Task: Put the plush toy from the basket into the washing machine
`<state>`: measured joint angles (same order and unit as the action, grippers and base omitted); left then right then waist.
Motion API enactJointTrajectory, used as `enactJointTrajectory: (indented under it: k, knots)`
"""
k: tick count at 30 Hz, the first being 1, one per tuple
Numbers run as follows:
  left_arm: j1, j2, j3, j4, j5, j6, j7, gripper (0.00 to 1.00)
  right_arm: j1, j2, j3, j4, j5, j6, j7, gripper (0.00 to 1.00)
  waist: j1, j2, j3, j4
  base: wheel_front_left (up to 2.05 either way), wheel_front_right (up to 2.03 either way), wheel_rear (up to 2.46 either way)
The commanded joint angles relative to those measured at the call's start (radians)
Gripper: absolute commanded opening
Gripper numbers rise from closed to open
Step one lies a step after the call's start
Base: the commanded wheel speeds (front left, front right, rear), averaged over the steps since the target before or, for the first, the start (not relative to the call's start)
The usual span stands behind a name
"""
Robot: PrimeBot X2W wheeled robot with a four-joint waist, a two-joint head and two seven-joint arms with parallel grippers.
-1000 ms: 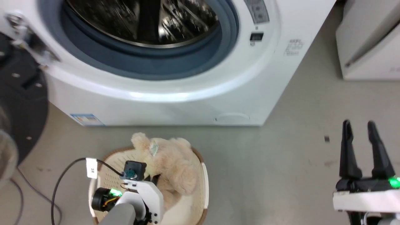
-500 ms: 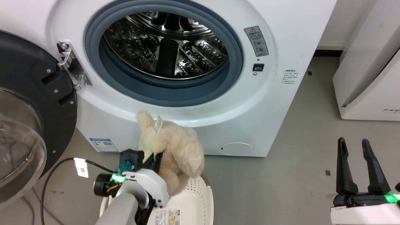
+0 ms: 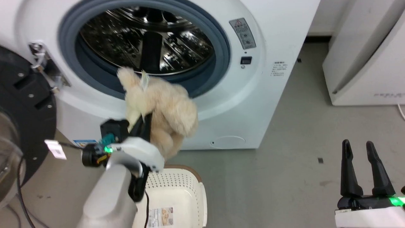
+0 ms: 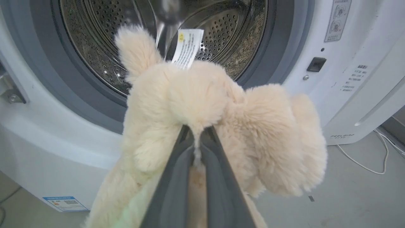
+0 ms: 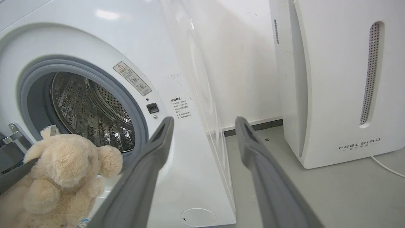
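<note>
White appliance (image 3: 367, 69) right of washing machine (image 3: 265, 104)

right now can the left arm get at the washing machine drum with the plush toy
Probably yes. The washing machine has its door swung aside, nothing blocks the drum, and the left gripper, shut on the plush toy, hangs just before the gasket.

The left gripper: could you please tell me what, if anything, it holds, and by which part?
The left gripper holds the plush toy, jaws shut on a pinch of fur at its middle.
</note>
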<state>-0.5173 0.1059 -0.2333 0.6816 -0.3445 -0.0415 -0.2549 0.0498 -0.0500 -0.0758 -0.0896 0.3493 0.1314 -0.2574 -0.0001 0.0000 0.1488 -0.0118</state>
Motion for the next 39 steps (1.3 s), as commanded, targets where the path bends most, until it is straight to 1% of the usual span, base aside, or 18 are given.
enactJointTrajectory:
  k: [1, 6, 12, 14, 16, 22, 29, 36, 39]
  knots:
    - [-0.042, 0.005, 0.014, -0.014, 0.008, 0.007, -0.007, 0.00, -0.020, 0.000, 0.001, -0.007, 0.008, -0.001, -0.004, 1.00, 0.0001, 0.0000, 0.036, -0.025, 0.00, 0.00, 0.00]
    - [-0.144, 0.021, 0.052, -0.008, 0.015, 0.012, -0.007, 0.00, -0.063, 0.000, -0.003, -0.017, 0.015, -0.001, -0.004, 1.00, 0.0001, 0.0000, 0.118, -0.060, 0.00, 0.00, 0.00]
    - [-0.290, 0.063, 0.090, 0.031, 0.033, 0.014, -0.007, 0.00, -0.119, 0.000, 0.005, -0.021, 0.029, -0.001, -0.004, 1.00, 0.0001, 0.0000, 0.222, -0.113, 0.00, 0.00, 0.00]
    - [-0.338, 0.074, 0.094, 0.049, 0.044, 0.021, -0.007, 0.00, -0.138, 0.000, 0.008, -0.022, 0.038, -0.001, -0.004, 1.00, 0.0001, 0.0000, 0.255, -0.133, 0.00, 0.00, 0.00]
    - [-0.392, 0.098, 0.104, 0.076, 0.048, 0.019, -0.007, 0.00, -0.154, 0.000, 0.012, -0.024, 0.048, -0.001, -0.004, 1.00, 0.0001, 0.0000, 0.290, -0.155, 0.00, 0.00, 0.00]
    - [-0.558, 0.169, 0.126, 0.145, 0.065, 0.034, -0.007, 0.00, -0.202, 0.000, 0.028, -0.028, 0.081, -0.001, -0.004, 1.00, 0.0001, 0.0000, 0.397, -0.224, 0.00, 0.00, 0.00]
    - [-0.763, 0.260, 0.156, 0.209, 0.077, 0.059, -0.007, 0.00, -0.251, 0.000, 0.047, -0.036, 0.121, -0.001, -0.004, 1.00, 0.0001, 0.0000, 0.517, -0.295, 0.00, 0.00, 0.00]
    - [-0.902, 0.315, 0.168, 0.246, 0.093, 0.080, -0.007, 0.00, -0.277, 0.000, 0.072, -0.042, 0.143, -0.001, -0.004, 1.00, 0.0001, 0.0000, 0.587, -0.332, 0.00, 0.00, 0.00]
    - [-0.946, 0.326, 0.170, 0.247, 0.101, 0.085, -0.007, 0.00, -0.282, 0.000, 0.082, -0.046, 0.146, -0.001, -0.004, 1.00, 0.0001, 0.0000, 0.605, -0.338, 0.00, 0.00, 0.00]
